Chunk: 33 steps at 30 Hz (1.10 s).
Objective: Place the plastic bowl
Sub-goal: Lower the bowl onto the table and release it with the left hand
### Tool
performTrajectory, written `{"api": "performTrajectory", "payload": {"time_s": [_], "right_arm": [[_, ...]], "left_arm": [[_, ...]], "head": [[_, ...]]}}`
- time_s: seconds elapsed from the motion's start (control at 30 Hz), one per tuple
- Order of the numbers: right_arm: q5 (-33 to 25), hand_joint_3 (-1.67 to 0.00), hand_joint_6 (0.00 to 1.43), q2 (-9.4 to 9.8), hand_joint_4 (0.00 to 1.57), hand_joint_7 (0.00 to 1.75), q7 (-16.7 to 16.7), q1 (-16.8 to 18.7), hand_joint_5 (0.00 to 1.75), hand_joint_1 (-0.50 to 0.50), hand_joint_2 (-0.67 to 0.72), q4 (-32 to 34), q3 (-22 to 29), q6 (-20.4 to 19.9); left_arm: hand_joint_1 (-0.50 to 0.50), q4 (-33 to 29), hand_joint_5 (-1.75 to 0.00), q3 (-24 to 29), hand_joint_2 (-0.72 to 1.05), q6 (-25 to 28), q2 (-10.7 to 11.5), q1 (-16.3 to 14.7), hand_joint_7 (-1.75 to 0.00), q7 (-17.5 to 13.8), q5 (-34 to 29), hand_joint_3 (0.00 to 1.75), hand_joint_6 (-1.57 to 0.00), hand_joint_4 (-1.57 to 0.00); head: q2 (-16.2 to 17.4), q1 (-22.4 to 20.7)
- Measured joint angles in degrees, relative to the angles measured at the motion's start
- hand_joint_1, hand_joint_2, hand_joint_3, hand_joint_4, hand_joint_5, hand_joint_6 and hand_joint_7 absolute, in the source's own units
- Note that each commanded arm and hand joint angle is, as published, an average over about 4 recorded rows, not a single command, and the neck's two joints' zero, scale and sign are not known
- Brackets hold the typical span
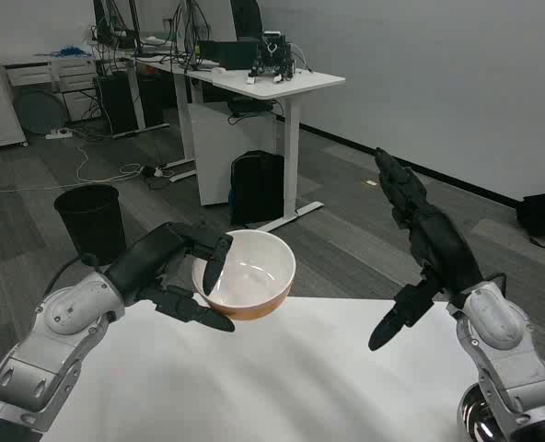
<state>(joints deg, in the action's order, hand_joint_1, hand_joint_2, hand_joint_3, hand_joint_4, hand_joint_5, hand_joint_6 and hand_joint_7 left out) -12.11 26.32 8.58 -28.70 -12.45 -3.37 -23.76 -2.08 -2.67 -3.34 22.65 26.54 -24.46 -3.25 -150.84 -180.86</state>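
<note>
1 plastic bowl (247,274), white inside and orange-brown outside, is sitting in the grip of the left robot hand (191,276) above the far edge of the white bench (282,387); dark fingers are hooking over its near rim and reaching under its base. The right robot hand (418,249) is hanging in the air to the right, well apart from the bowl, holding nothing with its fingers together and its thumb spread wide. 1 metal container (475,414) is showing partly at the bench's lower right corner, beside the right forearm. Beyond the bench, 1 black bin (90,219) is standing on the grey floor, 1 black backpack (257,187) is leaning by a white desk (291,83), and cables are trailing across the floor. No writing is readable.
</note>
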Motion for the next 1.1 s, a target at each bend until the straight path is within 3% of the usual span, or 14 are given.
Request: {"api": "performTrajectory", "payload": {"time_s": [0.93,1.1], "right_arm": [[-0.6,0.00,0.00,0.00,0.00,0.00,-0.4,-0.3,0.00,-0.46,0.15,0.0,-0.2,0.0],[-0.6,0.00,0.00,0.00,0.00,0.00,-0.5,-0.3,0.00,-0.46,0.15,0.0,-0.3,0.0]], "left_arm": [[-0.48,0.0,-1.75,-0.5,0.78,-0.1,0.2,-0.1,-1.68,0.0,-0.2,0.09,-1.35,-1.38],[-0.48,0.1,-1.75,-1.6,0.78,-0.9,0.4,-2.4,-1.69,0.0,0.1,0.09,-1.34,-1.38]], "head": [[0.8,0.4],[1.6,0.2]]}}
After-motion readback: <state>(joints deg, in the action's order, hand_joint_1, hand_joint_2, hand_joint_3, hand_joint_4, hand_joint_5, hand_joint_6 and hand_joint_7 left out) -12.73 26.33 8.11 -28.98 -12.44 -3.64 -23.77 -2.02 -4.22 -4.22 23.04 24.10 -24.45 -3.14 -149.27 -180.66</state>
